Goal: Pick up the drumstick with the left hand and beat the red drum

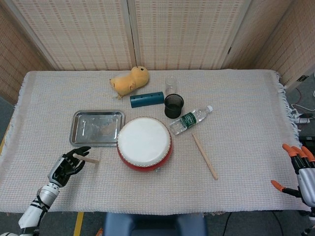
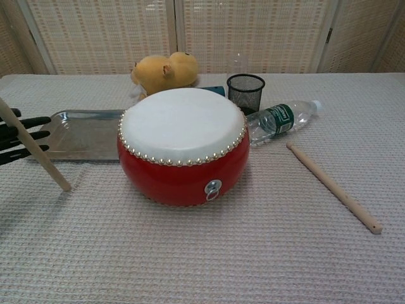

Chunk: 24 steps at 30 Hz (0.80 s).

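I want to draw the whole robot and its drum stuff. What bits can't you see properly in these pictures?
- Left hand: in the chest view the left edge cuts it off; only fingertips show behind the drumstick.
- Right hand: cut by the right edge in the head view, absent from the chest view.
- Blue tube: in the chest view the red drum hides nearly all.
- Bottle: label too small to read.

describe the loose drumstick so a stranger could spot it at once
Find the red drum mid-table. To its right, just below the water bottle, a pale wooden drumstick lies flat on the cloth. Unlike the other stick, held by the left hand, nothing touches it.
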Each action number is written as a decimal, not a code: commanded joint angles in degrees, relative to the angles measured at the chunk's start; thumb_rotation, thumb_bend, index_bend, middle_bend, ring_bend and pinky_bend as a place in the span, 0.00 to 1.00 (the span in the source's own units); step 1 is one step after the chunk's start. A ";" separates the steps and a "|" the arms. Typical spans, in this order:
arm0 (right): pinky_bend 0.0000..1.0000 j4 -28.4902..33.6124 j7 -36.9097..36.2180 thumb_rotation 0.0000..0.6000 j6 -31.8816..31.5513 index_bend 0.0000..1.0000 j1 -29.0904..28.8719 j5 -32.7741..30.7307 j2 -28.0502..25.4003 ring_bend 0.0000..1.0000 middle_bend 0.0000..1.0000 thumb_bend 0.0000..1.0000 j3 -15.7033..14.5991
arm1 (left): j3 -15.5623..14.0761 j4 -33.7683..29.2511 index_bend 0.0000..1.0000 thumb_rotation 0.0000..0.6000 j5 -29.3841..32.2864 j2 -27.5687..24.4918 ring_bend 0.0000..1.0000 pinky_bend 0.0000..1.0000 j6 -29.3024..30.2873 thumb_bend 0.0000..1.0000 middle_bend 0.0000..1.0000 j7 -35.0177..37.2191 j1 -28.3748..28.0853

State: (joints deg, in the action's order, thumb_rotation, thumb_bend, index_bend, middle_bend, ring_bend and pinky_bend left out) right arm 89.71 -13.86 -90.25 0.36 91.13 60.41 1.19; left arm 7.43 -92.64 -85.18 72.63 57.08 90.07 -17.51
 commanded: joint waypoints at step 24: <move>0.04 0.91 1.20 1.00 0.44 0.04 0.03 -0.55 -0.11 0.00 0.13 0.09 -0.01 | -14.41 27.44 0.45 1.00 -13.19 7.10 0.28 0.28 8.03 0.41 0.37 49.94 -8.81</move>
State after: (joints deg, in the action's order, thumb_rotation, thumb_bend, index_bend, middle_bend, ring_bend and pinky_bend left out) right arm 90.62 -12.67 -89.80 0.39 90.58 60.29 1.18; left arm -6.80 -65.50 -98.76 79.24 64.35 140.93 -26.43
